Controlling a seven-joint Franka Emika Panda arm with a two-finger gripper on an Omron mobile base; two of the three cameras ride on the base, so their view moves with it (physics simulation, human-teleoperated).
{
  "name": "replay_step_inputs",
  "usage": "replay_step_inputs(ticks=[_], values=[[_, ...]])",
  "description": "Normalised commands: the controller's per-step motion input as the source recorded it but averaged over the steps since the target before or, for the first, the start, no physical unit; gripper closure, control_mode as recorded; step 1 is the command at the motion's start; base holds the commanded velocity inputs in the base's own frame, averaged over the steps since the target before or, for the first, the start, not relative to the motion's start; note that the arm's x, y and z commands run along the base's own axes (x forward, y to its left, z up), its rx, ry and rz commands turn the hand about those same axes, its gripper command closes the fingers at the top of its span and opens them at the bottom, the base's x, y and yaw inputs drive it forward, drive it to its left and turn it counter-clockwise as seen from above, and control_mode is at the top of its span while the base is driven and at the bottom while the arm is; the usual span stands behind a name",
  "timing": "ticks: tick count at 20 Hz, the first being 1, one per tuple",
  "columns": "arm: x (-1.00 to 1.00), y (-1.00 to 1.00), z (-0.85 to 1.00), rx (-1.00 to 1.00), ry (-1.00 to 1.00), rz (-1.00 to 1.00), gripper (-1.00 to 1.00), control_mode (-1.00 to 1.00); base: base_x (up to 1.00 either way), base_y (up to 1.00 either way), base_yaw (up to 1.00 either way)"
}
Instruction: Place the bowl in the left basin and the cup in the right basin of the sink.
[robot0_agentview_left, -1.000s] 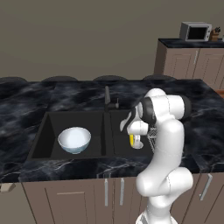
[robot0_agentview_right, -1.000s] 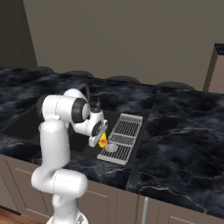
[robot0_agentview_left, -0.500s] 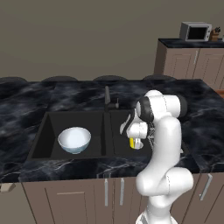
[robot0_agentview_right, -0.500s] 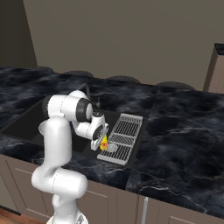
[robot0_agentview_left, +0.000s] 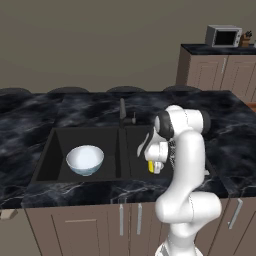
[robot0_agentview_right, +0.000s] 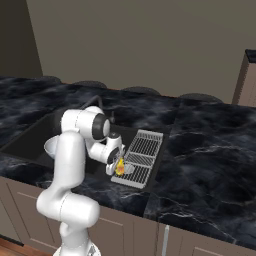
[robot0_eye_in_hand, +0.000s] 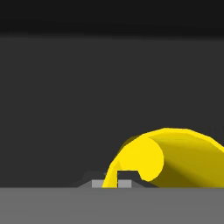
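White arm bends low, its hand (robot0_agentview_left: 152, 167) clamped on the cup (robot0_agentview_left: 150, 166) over the right basin (robot0_agentview_left: 141, 150).

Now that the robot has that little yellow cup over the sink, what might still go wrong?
The hand pinches the cup by its rim, so it might slip and tumble. A wire rack sits close beside the cup; released off-target, the cup may land on it rather than on the right basin floor. The bowl already sits in the left basin.
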Motion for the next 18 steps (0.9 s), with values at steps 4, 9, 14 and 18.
replay_step_inputs(ticks=[4,9,14,18], values=[[0.06,-0.06,-0.24,0.0,0.0,0.02,1.0,-1.0,0.0,0.0,0.0],[0.06,-0.06,-0.24,0.0,0.0,0.02,1.0,-1.0,0.0,0.0,0.0],[0.03,-0.05,-0.24,0.0,0.0,0.02,1.0,-1.0,0.0,0.0,0.0],[0.0,-0.01,-0.26,0.0,0.0,0.01,1.0,-1.0,0.0,0.0,0.0]])
